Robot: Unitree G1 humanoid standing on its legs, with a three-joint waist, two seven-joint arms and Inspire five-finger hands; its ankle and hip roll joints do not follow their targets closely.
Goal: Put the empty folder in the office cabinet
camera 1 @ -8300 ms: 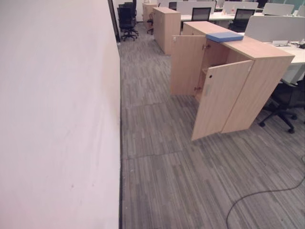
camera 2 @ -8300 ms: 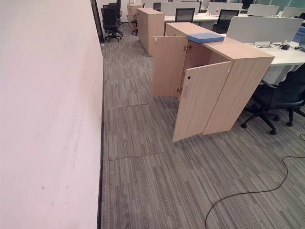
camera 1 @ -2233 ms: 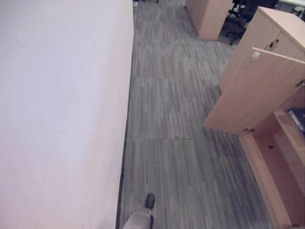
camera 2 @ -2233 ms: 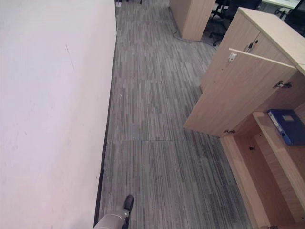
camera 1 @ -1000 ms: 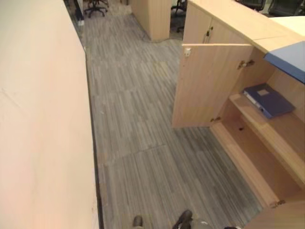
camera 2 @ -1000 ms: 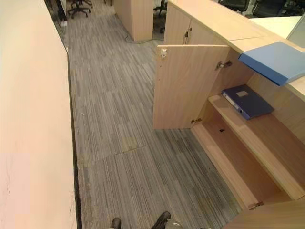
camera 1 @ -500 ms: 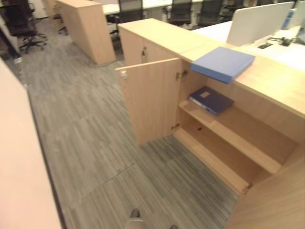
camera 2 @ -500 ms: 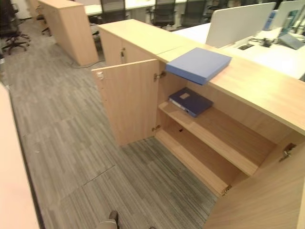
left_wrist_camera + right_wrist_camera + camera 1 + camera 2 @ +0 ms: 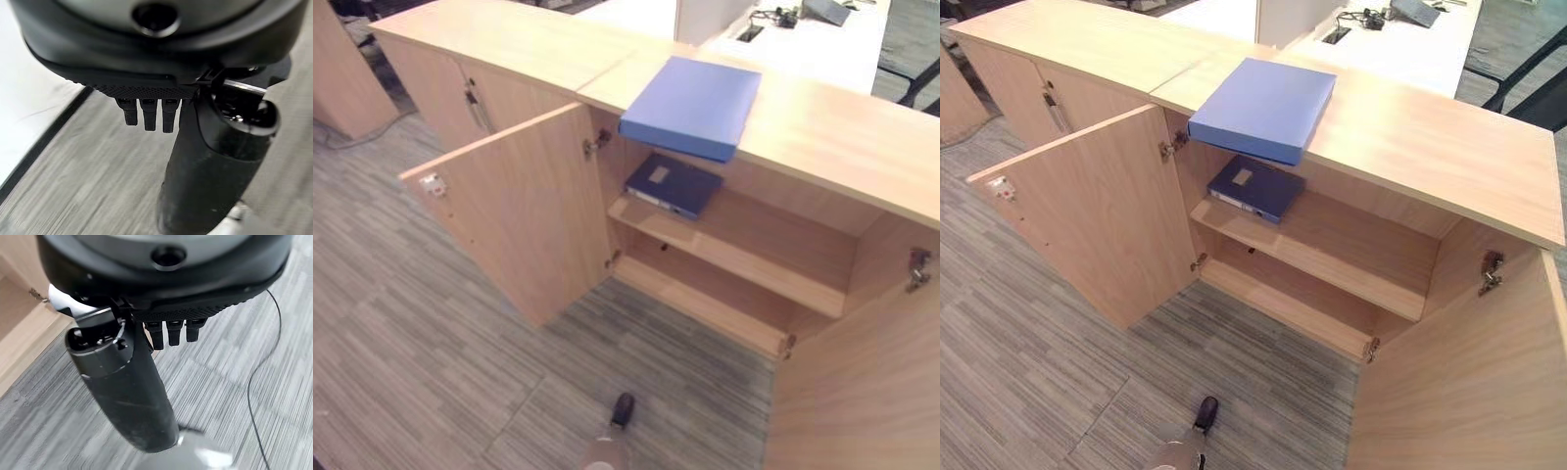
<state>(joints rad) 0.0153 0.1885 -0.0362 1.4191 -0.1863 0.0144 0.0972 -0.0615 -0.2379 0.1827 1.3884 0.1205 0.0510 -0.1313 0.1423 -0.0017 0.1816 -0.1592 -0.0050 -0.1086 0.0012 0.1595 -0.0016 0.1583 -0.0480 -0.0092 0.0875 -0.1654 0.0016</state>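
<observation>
Two folders show in the head views. One light blue folder (image 9: 1263, 106) lies flat on top of the office cabinet (image 9: 1449, 137), its near corner jutting slightly past the cabinet's front edge, right above the opening. A darker blue folder (image 9: 1255, 186) lies flat on the upper shelf (image 9: 1332, 250) inside, toward the left end of that shelf, just under the light one. Which of them is empty cannot be told.

Both cabinet doors stand swung out: the left door (image 9: 1087, 215) wide open over the grey striped carpet (image 9: 1028, 392), the right door (image 9: 1469, 382) close to the camera at the lower right. The lower compartment sits below the shelf.

Neither hand touches either folder. The left hand (image 9: 146, 110) hangs pointing down over the carpet beside a pale wall base, fingers (image 9: 148, 116) straight and relaxed, holding nothing. The right hand (image 9: 171, 328) likewise hangs down above the carpet, near the light wood of the cabinet, fingers (image 9: 174, 333) loose and extended, empty, with a black thumb (image 9: 66, 301) at its side.

Behind the cabinet lies a white desk (image 9: 1400, 44) bearing a few dark items.
</observation>
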